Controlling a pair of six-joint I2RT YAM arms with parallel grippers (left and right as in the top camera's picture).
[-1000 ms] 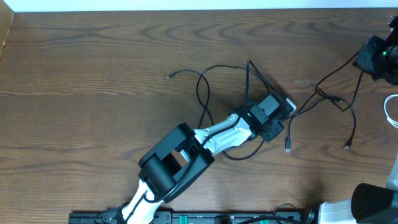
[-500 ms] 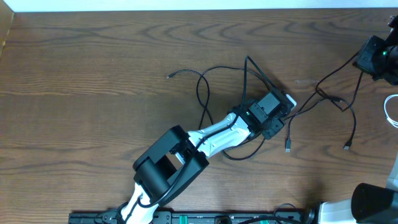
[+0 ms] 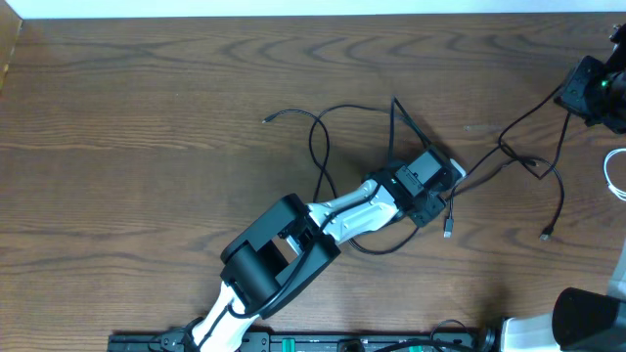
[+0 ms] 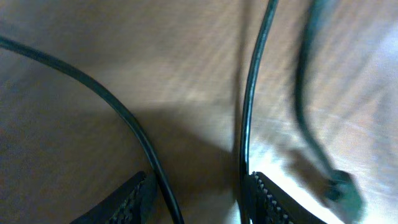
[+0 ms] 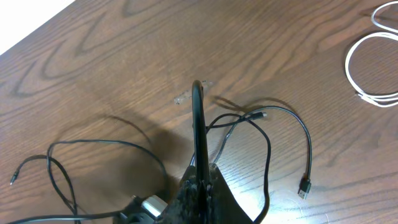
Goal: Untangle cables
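Thin black cables (image 3: 323, 147) loop across the middle of the wooden table. My left gripper (image 3: 445, 176) sits low over them. In the left wrist view its jaws (image 4: 199, 186) are open, with one black strand (image 4: 134, 134) just inside the left finger and another (image 4: 249, 106) along the right finger. A blurred plug (image 4: 342, 190) lies to the right. My right gripper (image 3: 590, 90) is raised at the far right, shut (image 5: 202, 180) on a black cable (image 5: 198, 124) that runs down to a small tangle (image 3: 528, 161). Four plug ends (image 3: 449, 231) (image 3: 547, 234) lie loose.
A white cable (image 3: 614, 176) coils at the right table edge and also shows in the right wrist view (image 5: 373, 68). Thicker black cords and the arm bases (image 3: 293, 342) sit along the front edge. The left arm's body (image 3: 284, 249) crosses the lower middle.
The left arm shifted slightly. The cable's loose plug end by the left gripper slid a little to the left. The right gripper keeps its hold.
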